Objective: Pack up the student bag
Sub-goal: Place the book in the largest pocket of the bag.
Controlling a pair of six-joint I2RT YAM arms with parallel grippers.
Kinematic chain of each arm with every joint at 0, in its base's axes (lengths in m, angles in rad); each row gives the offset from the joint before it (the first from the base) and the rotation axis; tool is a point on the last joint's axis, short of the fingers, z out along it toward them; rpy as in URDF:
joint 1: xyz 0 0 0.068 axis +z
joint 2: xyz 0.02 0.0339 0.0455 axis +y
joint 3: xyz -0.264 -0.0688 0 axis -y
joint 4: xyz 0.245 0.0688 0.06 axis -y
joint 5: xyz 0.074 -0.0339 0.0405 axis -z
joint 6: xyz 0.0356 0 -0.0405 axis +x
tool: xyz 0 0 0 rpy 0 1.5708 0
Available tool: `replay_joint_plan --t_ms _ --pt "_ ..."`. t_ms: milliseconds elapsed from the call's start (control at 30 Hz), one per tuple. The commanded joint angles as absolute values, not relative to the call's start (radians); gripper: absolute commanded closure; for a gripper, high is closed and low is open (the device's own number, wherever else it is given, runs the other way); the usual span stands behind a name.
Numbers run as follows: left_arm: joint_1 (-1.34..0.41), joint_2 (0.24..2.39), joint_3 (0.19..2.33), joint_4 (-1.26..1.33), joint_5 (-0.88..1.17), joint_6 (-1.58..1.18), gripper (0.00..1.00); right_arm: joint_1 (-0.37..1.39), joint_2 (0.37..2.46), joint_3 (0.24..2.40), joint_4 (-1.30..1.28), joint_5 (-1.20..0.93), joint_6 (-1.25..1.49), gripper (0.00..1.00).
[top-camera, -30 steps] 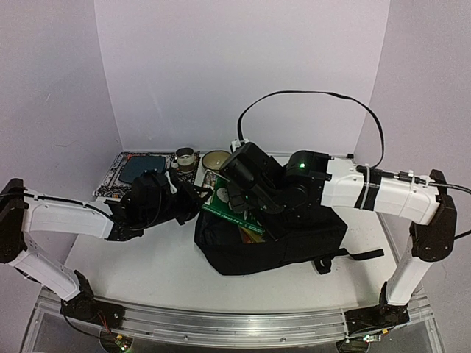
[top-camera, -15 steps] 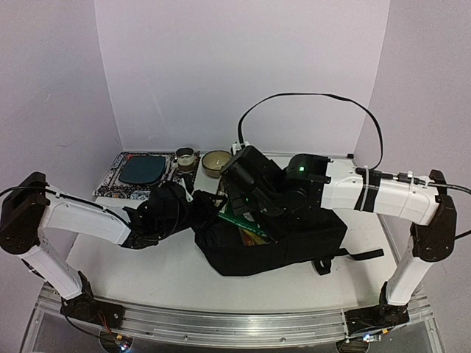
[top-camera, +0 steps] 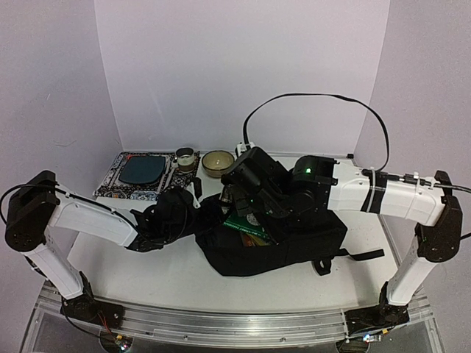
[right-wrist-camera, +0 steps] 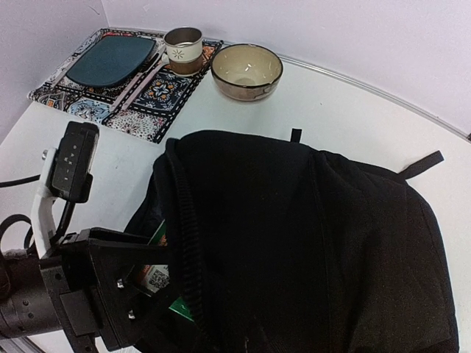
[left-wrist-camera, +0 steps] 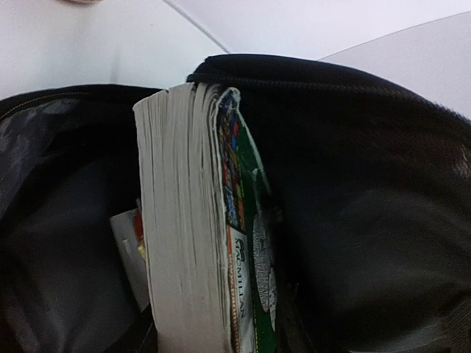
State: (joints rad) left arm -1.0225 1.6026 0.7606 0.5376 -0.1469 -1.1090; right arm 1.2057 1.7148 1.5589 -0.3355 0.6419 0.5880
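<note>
The student bag (top-camera: pixel 294 246) lies black and bulky at the table's middle, its mouth facing left, and it fills most of the right wrist view (right-wrist-camera: pixel 309 243). A thick book with a green cover (top-camera: pixel 246 228) sits partway in the mouth; the left wrist view shows its white page edges (left-wrist-camera: pixel 184 243) inside the dark lining. My left gripper (top-camera: pixel 200 215) is at the mouth, and its black fingers (right-wrist-camera: pixel 118 246) straddle the book's end (right-wrist-camera: pixel 153 278); contact is unclear. My right gripper (top-camera: pixel 229 200) is shut on the bag's upper zip rim (right-wrist-camera: pixel 182 243), holding it raised.
At the back left a patterned placemat (top-camera: pixel 110 184) carries a dark blue plate (top-camera: pixel 141 170). A cup (top-camera: pixel 185 158) and a tan bowl (top-camera: pixel 218 162) stand beside it. A black cable (top-camera: pixel 316 95) loops over the right arm. A bag strap (top-camera: pixel 360 255) trails to the right.
My left arm has reached right toward the bag's mouth, and the green book has slid deeper in, so less of it shows. The right arm barely shifted.
</note>
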Motion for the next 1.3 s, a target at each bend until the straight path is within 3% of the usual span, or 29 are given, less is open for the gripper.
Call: replay_joint_plan --t_ms 0,167,367,700,800,1000,1267 --pt "-1.028 1.525 0.748 0.466 -0.142 -1.034 0.50 1.210 1.654 1.545 -0.317 0.664 0.599 1.00" --pt "-1.026 1.462 0.713 0.417 -0.101 -1.029 0.46 1.210 1.647 1.535 -0.317 0.659 0.602 1.00" --pt "-1.027 1.487 0.750 0.376 0.049 -0.990 0.50 1.210 1.643 1.523 -0.317 0.654 0.609 1.00" --pt "-1.027 1.668 0.932 0.371 0.231 -0.954 0.85 1.210 1.655 1.530 -0.317 0.640 0.613 1.00" --pt "-1.028 1.727 1.011 0.372 0.256 -0.962 0.89 1.210 1.654 1.524 -0.317 0.630 0.619 1.00" --pt "-1.040 1.782 1.079 0.372 0.318 -0.977 0.84 1.211 1.643 1.506 -0.318 0.629 0.626 1.00" --pt "-1.040 1.586 0.890 0.367 0.200 -0.940 0.55 1.210 1.617 1.465 -0.318 0.623 0.626 1.00"
